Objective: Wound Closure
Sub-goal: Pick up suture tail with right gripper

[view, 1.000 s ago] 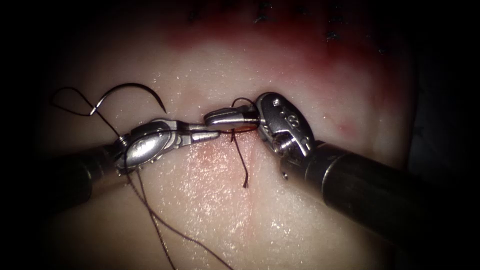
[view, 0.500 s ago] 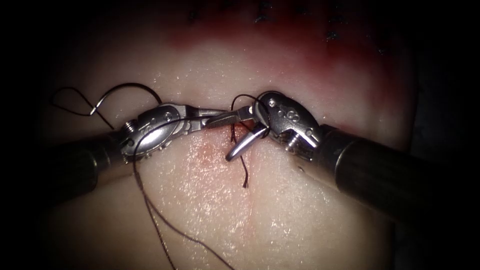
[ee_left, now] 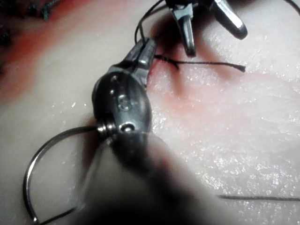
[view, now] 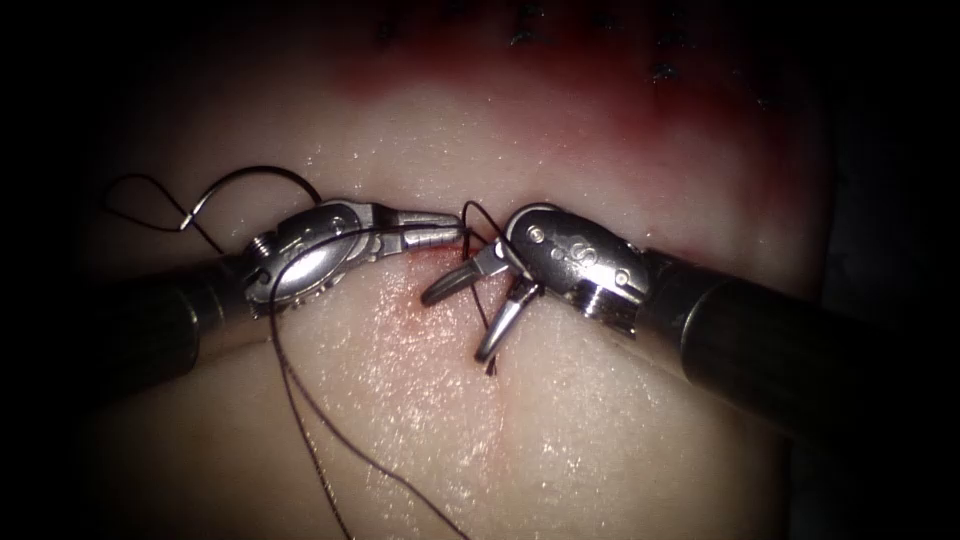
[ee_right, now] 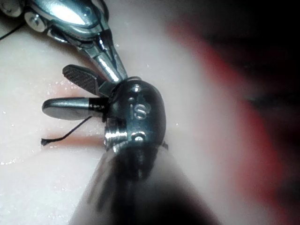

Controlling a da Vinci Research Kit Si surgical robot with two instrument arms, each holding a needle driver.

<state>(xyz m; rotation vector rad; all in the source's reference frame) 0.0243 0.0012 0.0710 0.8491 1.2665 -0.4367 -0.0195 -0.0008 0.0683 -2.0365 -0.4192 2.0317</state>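
Note:
My left tool (view: 452,233) reaches in from the left, its jaws shut on the dark thread (view: 470,208) just above the cut (view: 500,420). More of the thread is draped over its wrist. My right tool (view: 458,322) stands open over the cut with nothing between its jaws. A short thread tail (view: 490,368) lies free below them. The curved needle (view: 255,170) lies loose on the tissue (view: 600,180) left of the cut, out of the tissue, its tip behind the left tool. The left wrist view has the shut jaws (ee_left: 146,49) and the needle (ee_left: 29,173). The right wrist view has the open jaws (ee_right: 55,89) and the tail (ee_right: 65,136).
Red fluid (view: 600,90) stains the far part of the tissue, where dark earlier stitches (view: 525,35) sit. Long thread (view: 320,440) trails from the left tool toward the near edge. A thread loop (view: 140,195) lies by the needle's eye end.
My right tool's jaws have opened and swung down over the cut. The left tool has moved a little right and up, its jaws staying shut, and now covers the needle's tip.

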